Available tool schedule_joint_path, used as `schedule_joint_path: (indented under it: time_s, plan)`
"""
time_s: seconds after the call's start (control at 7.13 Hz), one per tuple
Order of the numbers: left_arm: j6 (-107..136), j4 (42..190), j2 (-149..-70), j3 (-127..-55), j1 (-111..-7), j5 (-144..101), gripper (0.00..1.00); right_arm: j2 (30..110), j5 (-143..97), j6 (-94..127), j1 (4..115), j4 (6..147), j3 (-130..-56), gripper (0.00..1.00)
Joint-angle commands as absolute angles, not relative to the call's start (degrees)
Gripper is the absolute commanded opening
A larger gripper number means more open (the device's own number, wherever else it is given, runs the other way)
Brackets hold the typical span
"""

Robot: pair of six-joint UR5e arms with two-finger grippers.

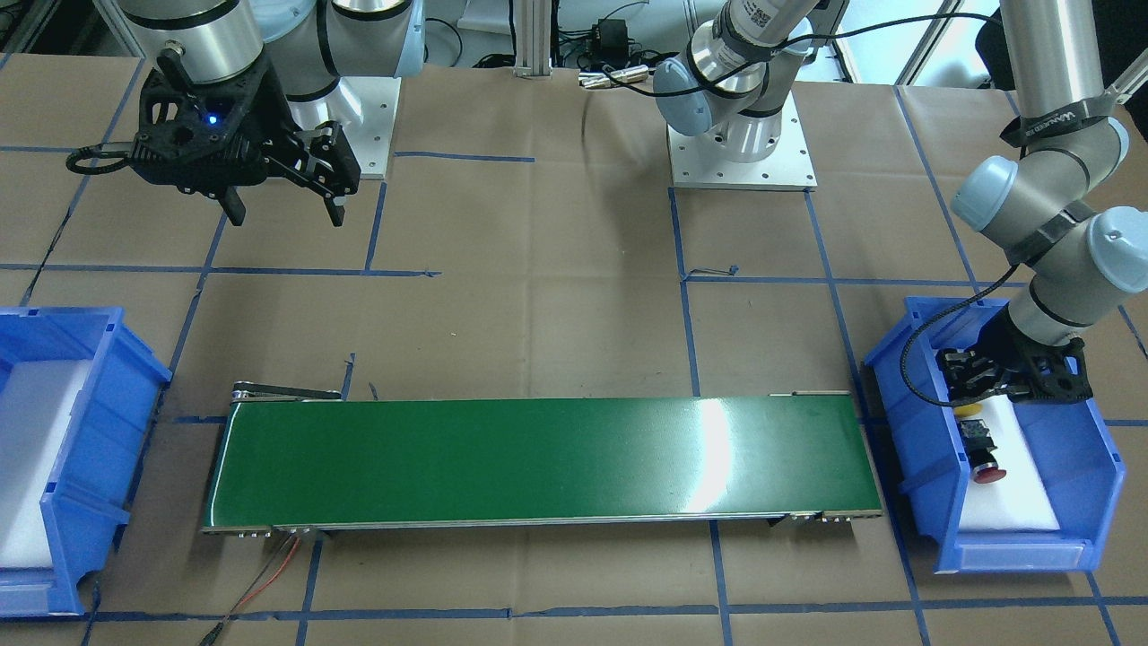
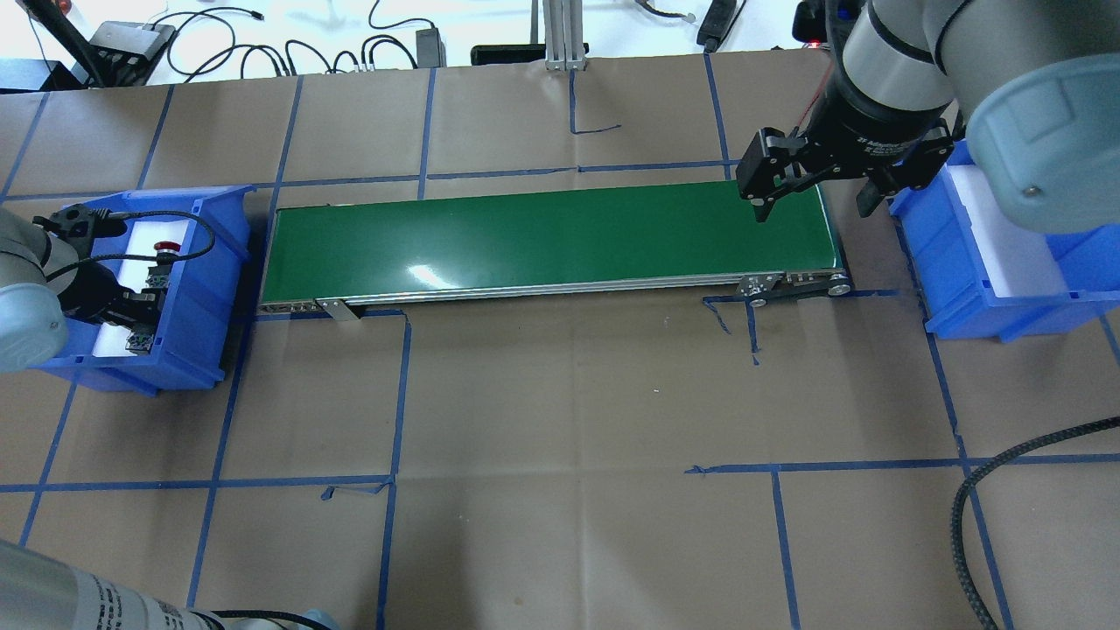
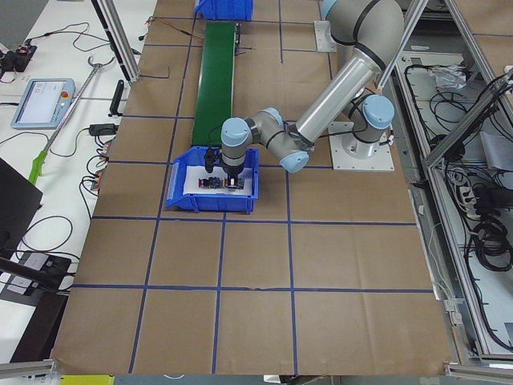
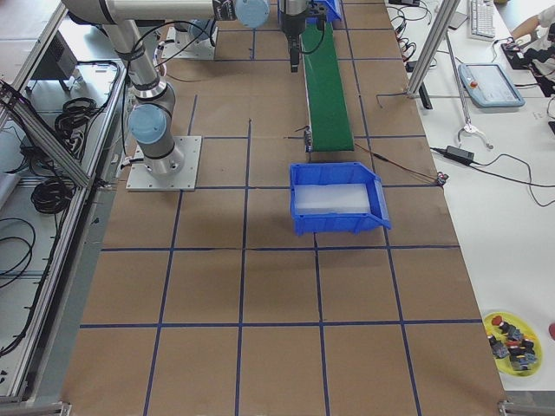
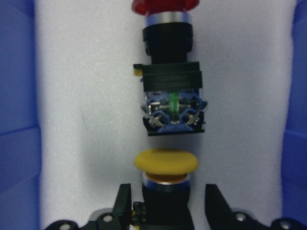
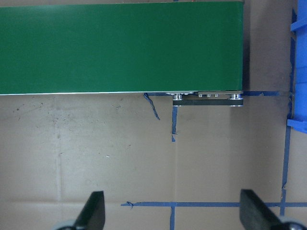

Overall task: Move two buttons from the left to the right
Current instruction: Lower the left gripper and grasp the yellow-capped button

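Both buttons lie on white foam in the blue bin (image 1: 1103, 484) on my left side. The yellow-capped button (image 5: 165, 162) has its black body between the fingers of my left gripper (image 5: 168, 207), which is open, with a gap showing on each side. The red-capped button (image 5: 168, 33) lies just beyond it, end to end, grey-green block toward the yellow cap. From the front, the yellow cap (image 1: 967, 410) peeks out under the left gripper (image 1: 978, 395) and the red button (image 1: 987, 471) lies free. My right gripper (image 2: 814, 208) hangs open and empty over the table beside the right end of the conveyor.
A green conveyor belt (image 2: 542, 236) runs between the two bins. The right-hand blue bin (image 2: 945, 262) holds only white foam. Red and black wires (image 1: 269, 574) trail from the belt's end. Brown paper with blue tape lines covers the table.
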State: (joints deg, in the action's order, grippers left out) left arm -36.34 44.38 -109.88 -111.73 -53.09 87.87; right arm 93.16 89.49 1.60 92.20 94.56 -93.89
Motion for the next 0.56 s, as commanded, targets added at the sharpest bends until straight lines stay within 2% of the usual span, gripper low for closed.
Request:
schedule_joint_path:
  time_s: [0.0, 0.14, 0.42]
  plan:
    - [-36.12, 44.82, -108.64, -111.01, -53.09, 89.03, 0.05, 93.16, 89.3, 1.93, 92.2, 94.66, -93.69, 1.0]
    - [-36.12, 46.04, -107.33, -109.79, -53.09, 89.03, 0.05, 93.16, 89.47, 1.93, 92.2, 94.66, -93.69, 1.0]
    - [-36.12, 58.9, -103.47, -102.87, -53.09, 89.21, 0.05, 93.16, 89.47, 1.85, 92.2, 94.66, -93.6, 1.0]
